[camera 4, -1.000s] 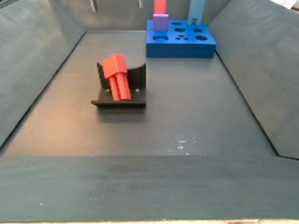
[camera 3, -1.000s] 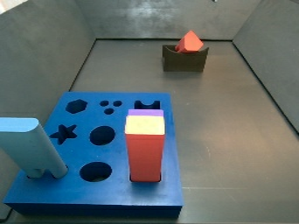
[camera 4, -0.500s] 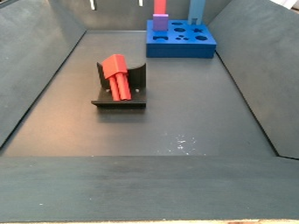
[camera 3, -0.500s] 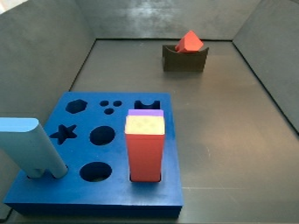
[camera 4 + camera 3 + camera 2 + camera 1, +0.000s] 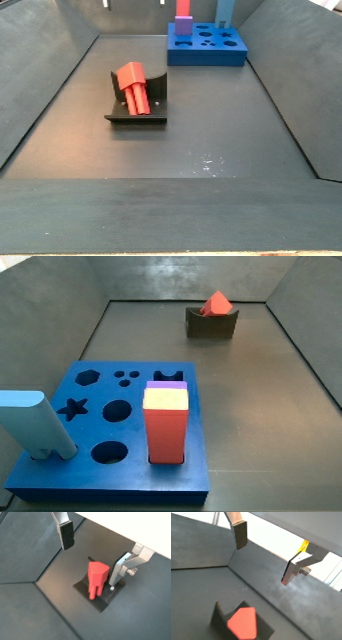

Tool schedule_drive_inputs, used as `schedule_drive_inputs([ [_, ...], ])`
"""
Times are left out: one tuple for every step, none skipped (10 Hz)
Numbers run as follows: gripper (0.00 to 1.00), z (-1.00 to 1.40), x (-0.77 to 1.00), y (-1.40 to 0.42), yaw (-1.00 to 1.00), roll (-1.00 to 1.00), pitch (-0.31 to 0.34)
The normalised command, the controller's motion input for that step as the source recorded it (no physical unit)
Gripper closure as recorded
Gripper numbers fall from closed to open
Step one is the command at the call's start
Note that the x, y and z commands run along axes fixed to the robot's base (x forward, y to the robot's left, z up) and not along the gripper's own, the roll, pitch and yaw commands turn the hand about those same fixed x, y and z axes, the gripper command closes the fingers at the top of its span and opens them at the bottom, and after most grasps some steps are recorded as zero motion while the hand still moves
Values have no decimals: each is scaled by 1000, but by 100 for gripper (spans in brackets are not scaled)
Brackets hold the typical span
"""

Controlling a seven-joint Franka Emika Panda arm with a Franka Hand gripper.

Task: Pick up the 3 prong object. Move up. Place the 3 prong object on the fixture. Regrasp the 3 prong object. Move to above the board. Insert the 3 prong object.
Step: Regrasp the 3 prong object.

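Note:
The 3 prong object, a salmon-red block, lies in the notch of the dark fixture. It also shows in the side view from the far end, on the fixture. My gripper is open and empty, above the object, fingers apart on either side and not touching it. In a wrist view the gripper hangs well above the object and the fixture. The blue board with cut-out holes lies at the other end of the floor.
A tall red block with a yellow top and a purple block behind it stand in the board, also seen in a side view. A light blue block stands at the board's corner. Grey walls ring the dark floor.

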Motion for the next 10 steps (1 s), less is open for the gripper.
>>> schedule_drive_inputs([
  [0, -16, 98, -39, 133, 1000, 193],
  [0, -13, 100, -41, 173, 1000, 215],
  [0, -16, 104, -44, 209, 814, 193],
  [0, -19, 104, -44, 224, 631, 165],
  [0, -17, 104, -47, 235, 449, 131],
  [0, -10, 100, -33, 236, 305, 92],
  [0, -6, 84, -33, 229, 206, 36],
  [0, -12, 81, -40, 216, 178, 4],
  [0, -18, 83, -41, 203, 170, -7],
  [0, -1000, 38, 70, 264, 112, -91],
])
